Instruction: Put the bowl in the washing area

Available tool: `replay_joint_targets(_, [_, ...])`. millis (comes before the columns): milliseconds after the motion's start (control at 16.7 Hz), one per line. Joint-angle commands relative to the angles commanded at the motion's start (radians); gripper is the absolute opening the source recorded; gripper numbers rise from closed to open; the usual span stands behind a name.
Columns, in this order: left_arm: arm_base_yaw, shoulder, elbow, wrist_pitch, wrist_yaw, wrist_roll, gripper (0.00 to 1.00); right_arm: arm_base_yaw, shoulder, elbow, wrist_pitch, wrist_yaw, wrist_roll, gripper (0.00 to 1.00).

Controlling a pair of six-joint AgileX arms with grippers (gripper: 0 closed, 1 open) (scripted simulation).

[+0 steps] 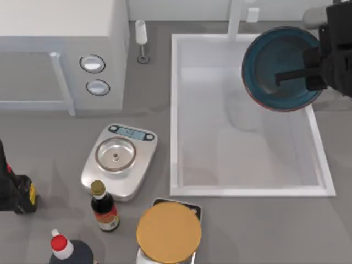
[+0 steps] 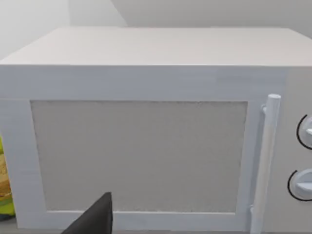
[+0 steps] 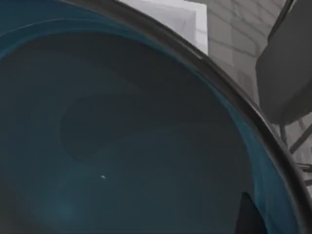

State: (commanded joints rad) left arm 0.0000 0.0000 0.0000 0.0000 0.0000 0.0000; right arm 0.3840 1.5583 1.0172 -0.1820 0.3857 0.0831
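- Grey matte tabletop [image 1: 55, 148] carries smooth, rendered kitchen items, with the washing area [image 1: 174, 110], a big rectangular white basin with a raised rim, lying from centre out to 3 o'clock.
- At about 2 o'clock the bowl [image 1: 275, 58], round and glossy deep blue with a thin dark rim, hangs over the basin's far right corner.
- Its right rim is clamped by the right gripper [image 1: 309, 74], one dark finger reaching across the glazed interior; the right wrist view looks into that curved blue hollow [image 3: 122, 146].
- Boxy white microwave [image 1: 60, 33] sits at 10 o'clock, and a rounded silver scale [image 1: 137, 165] lies near centre.
- Left gripper [image 1: 14, 190] rests at 8 o'clock; I cannot tell its finger state.
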Motion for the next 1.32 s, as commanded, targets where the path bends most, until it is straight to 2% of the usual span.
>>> replay_joint_targets(360, [0.000,0.000,0.000,0.000,0.000,0.000,1.00,0.139,0.027,-0.164,0.667,0.189,-0.043,0.00])
replay_joint_targets(600, [0.000,0.000,0.000,0.000,0.000,0.000,1.00,0.221,0.036,-0.260,0.948,0.263,-0.059,0.00])
replay_joint_targets(780, [0.000,0.000,0.000,0.000,0.000,0.000,1.00,0.260,0.042,-0.302,1.048,0.287,-0.063,0.00])
replay_joint_targets(1320, [0.000,0.000,0.000,0.000,0.000,0.000,1.00,0.266,0.066,-0.299,1.097,0.289,-0.053,0.00])
